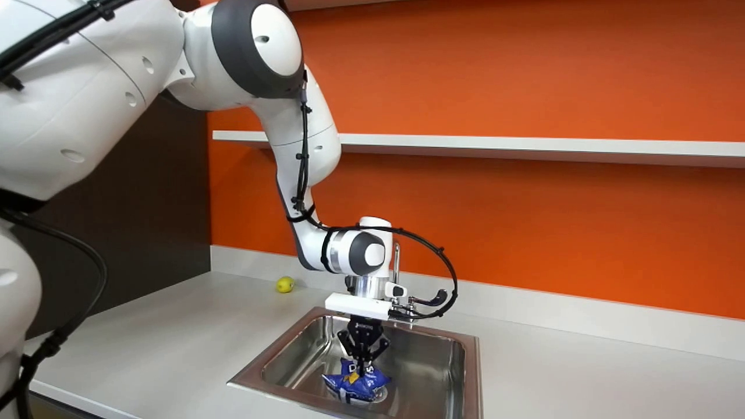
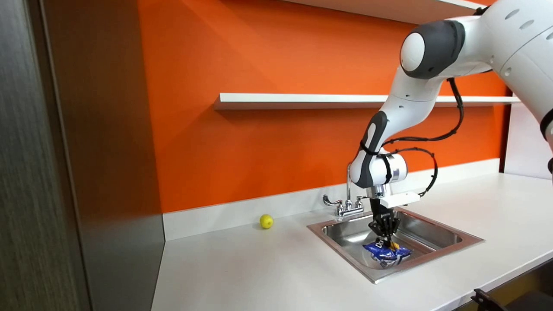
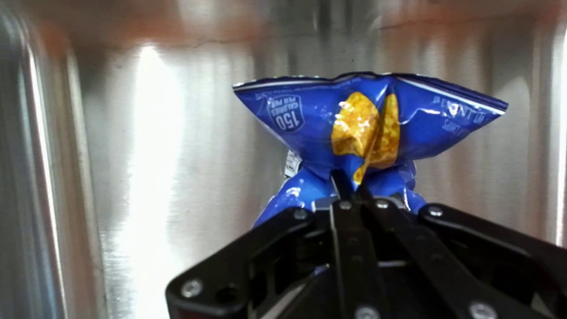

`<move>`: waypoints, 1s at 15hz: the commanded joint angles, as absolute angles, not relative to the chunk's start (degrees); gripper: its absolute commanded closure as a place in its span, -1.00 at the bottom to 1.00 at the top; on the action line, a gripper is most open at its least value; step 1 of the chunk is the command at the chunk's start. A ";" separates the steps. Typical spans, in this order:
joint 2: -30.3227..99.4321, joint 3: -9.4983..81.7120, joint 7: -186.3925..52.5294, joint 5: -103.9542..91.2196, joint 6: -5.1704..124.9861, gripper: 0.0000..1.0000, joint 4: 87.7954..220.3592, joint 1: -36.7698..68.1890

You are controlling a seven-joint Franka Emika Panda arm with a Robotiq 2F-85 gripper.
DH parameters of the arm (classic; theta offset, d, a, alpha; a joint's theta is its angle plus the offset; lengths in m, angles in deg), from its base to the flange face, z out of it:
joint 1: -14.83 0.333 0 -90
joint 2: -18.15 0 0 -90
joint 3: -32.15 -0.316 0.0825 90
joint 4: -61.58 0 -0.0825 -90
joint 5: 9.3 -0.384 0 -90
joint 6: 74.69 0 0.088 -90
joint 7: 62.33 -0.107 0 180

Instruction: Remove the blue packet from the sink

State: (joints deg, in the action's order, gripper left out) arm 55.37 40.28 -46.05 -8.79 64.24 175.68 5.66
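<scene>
The blue packet, a shiny chip bag with orange chips printed on it, is inside the steel sink in both exterior views (image 1: pixel 375 381) (image 2: pixel 399 252). The sink's rim shows in both exterior views (image 1: pixel 472 378) (image 2: pixel 345 255). My gripper points down into the sink in both exterior views (image 1: pixel 361 370) (image 2: pixel 387 243). In the wrist view my gripper (image 3: pixel 350 188) is shut on the middle of the packet (image 3: pixel 305 110). The packet is pinched and creased between the fingertips, and its ends flare out. The fingers hide part of it. I cannot tell if it touches the sink floor.
A faucet (image 2: pixel 348 203) stands at the sink's back edge, close behind my wrist. A yellow lemon-like fruit (image 1: pixel 284 284) lies on the white counter (image 2: pixel 242 268) near the back wall. A white shelf (image 1: pixel 524 145) runs along the orange wall above. The sink walls surround my gripper.
</scene>
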 commanded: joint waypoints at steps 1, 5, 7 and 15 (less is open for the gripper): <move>49.72 39.28 -46.86 -6.49 63.34 1.00 179.06 5.34; 44.73 38.77 -47.09 -5.74 62.84 1.00 182.09 6.20; 41.94 38.41 -47.07 -5.47 62.40 1.00 183.79 6.63; 30.54 37.48 -47.08 -4.40 58.73 1.00 190.24 9.14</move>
